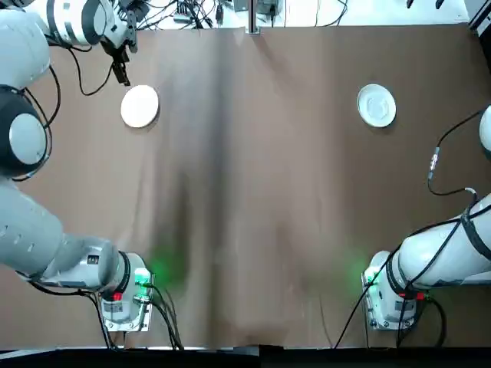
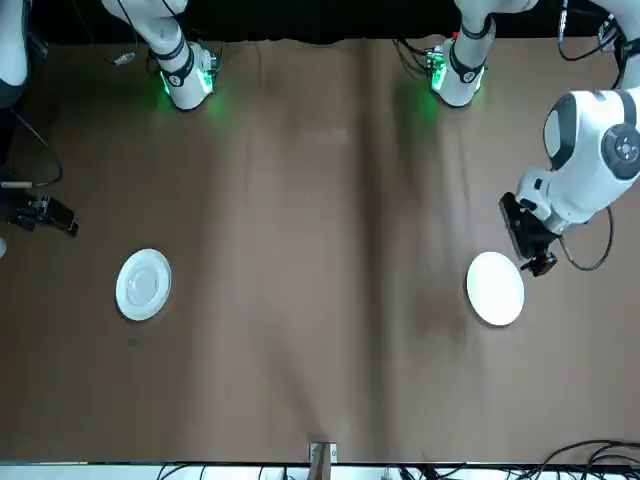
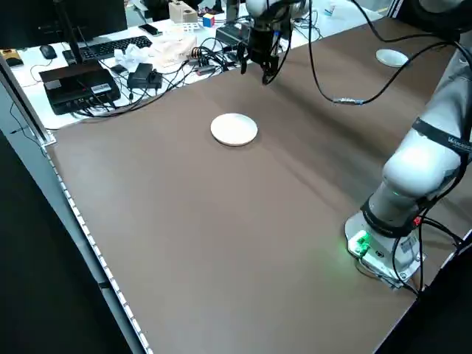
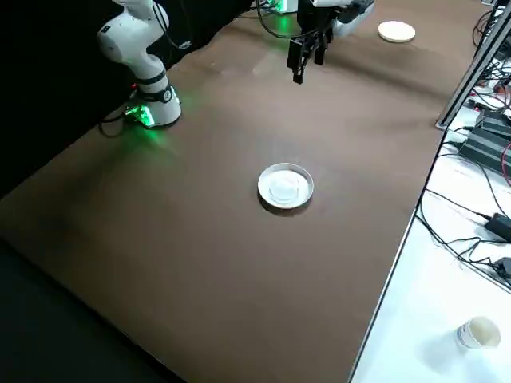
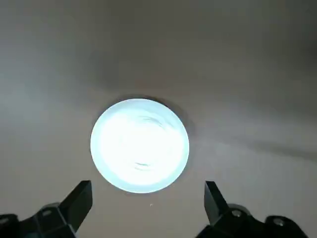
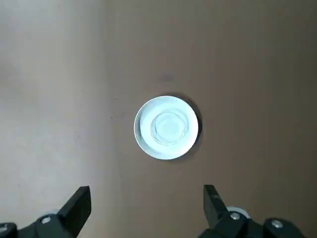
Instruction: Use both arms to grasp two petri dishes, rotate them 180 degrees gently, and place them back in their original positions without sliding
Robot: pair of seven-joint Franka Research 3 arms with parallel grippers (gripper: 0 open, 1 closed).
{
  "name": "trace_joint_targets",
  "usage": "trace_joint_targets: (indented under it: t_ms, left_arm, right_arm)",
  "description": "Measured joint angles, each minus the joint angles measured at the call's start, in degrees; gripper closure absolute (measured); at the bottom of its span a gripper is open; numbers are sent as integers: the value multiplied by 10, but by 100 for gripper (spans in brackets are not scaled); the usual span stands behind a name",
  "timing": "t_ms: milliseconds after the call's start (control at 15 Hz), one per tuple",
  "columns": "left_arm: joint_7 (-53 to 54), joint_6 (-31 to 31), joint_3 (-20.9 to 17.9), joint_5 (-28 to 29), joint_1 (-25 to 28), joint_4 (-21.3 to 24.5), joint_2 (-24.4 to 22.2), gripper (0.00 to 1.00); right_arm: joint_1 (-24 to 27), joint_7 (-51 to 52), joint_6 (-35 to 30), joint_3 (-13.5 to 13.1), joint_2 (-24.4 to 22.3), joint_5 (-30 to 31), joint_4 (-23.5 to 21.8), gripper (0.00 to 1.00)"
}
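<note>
Open left claw [image 1: 123, 75], flat white dish [image 1: 140, 106] near, rimmed dish [image 1: 377, 105] apart.

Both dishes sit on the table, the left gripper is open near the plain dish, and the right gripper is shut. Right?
Not quite: the right gripper is open too, its fingers wide apart in the right wrist view. The rest stands.

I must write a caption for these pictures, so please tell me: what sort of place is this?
Probably a robotics lab: two jointed arms stand at one table, loose cables and a keyboard lie beside it.
</note>
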State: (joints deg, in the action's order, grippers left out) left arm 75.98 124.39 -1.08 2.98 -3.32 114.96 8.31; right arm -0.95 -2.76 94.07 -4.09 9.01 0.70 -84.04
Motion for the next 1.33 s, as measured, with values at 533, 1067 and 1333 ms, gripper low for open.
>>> trace_joint_targets:
  t_ms: [533, 1067, 1333]
  left_arm:
    - [141, 70, 0, 0, 22, 9, 70, 0]
    - [168, 167, 0, 0, 27, 46, 122, 0]
    - [169, 218, 0, 0, 35, 72, 134, 12]
  right_arm:
    - [2, -50, 15, -1, 31, -10, -6, 0]
    - [48, -176, 65, -3, 87, -50, -9, 0]
    - [51, -287, 77, -2, 105, -52, -10, 0]
